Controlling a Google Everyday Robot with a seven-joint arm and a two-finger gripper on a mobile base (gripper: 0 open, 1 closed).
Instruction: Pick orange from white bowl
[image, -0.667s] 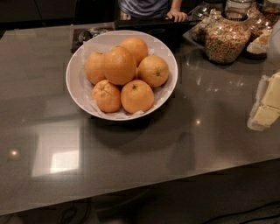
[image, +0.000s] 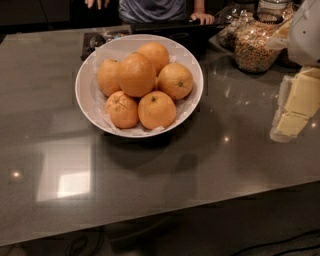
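Note:
The white bowl (image: 86, 95), lined with crinkled white paper, sits on the grey table at centre left. It holds six oranges. The largest orange (image: 136, 74), smooth and plain, rests on top of the pile in the middle. Smaller oranges with dark stem dimples lie around it, such as one at the front (image: 156, 110) and one at the right (image: 175, 81). My gripper (image: 287, 127), cream-coloured, hangs at the right edge of the view. It is well to the right of the bowl, above the table, and holds nothing I can see.
A glass jar of cereal (image: 255, 47) stands at the back right, with more jars behind it. A person (image: 152, 9) sits at the far side behind a dark flat object (image: 195, 31). The table's front edge (image: 165, 212) runs across the bottom.
My gripper and arm have come slightly further into view from the right. The bowl and oranges have not moved.

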